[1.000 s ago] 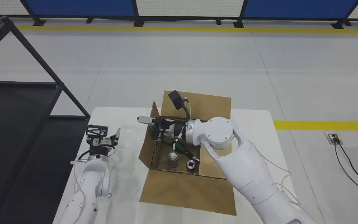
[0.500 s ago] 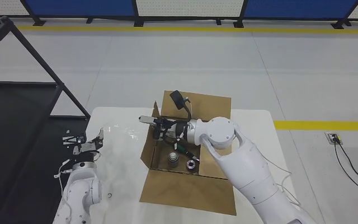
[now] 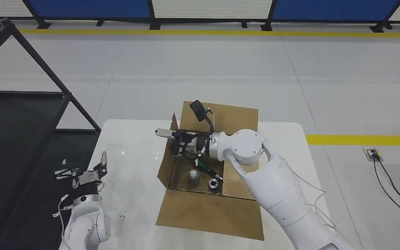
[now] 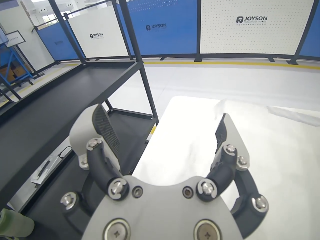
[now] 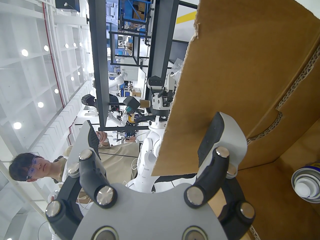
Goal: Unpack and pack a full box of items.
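An open cardboard box (image 3: 234,119) stands mid-table with its flaps spread. Inside it are a grey spray can (image 3: 194,178) and a smaller round can (image 3: 214,183); the spray can's top (image 5: 306,182) also shows in the right wrist view. My right gripper (image 3: 172,136) is at the box's left flap (image 5: 232,58). It is open (image 5: 152,138), with the flap's edge standing between its fingers. My left gripper (image 3: 84,176) hangs open over the table's left edge (image 4: 162,128), holding nothing.
The white table (image 4: 250,146) carries a sheet of clear plastic (image 3: 134,150) left of the box and a small ring-like part (image 3: 123,218) near the front. A black metal shelf rack (image 4: 62,93) stands close beside the table's left edge.
My left arm has drawn back from beside the box toward the table's front left edge, still open. The right gripper has stayed at the flap.
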Tool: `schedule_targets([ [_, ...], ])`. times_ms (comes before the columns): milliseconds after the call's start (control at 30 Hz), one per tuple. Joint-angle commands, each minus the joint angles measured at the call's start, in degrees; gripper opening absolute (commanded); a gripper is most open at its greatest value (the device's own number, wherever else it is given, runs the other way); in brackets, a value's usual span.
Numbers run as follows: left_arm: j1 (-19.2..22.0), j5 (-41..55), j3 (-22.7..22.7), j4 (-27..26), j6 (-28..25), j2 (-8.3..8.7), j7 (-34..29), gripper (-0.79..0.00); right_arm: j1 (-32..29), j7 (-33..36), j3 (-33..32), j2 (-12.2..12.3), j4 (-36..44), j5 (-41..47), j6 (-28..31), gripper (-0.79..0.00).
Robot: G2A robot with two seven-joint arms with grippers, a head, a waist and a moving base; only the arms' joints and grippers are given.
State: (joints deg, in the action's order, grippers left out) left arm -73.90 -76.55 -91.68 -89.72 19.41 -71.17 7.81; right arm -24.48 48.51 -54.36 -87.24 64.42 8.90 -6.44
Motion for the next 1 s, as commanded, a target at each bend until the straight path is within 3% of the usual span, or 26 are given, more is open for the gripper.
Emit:
schedule_targets([
  [0, 0.08, 1.31, -0.42, 0.08, 0.03, -0.11, 0.17, 0.0, -0.02, 0.08, -0.05, 0.01, -0.06, -0.04, 0.02, 0.0],
  [800, -0.25, 1.5, -0.92, -0.37, -0.42, -0.18, 0.47, 0.0, -0.5, 0.65, -0.9, 0.29, 0.32, -0.65, -0.39, 0.0],
  [967, 1.31, 1.6, -2.02, 1.44, -1.62, -0.08, -2.77, 0.0, -0.62, 1.03, -0.95, 0.36, 0.54, -0.82, -0.58, 0.0],
])
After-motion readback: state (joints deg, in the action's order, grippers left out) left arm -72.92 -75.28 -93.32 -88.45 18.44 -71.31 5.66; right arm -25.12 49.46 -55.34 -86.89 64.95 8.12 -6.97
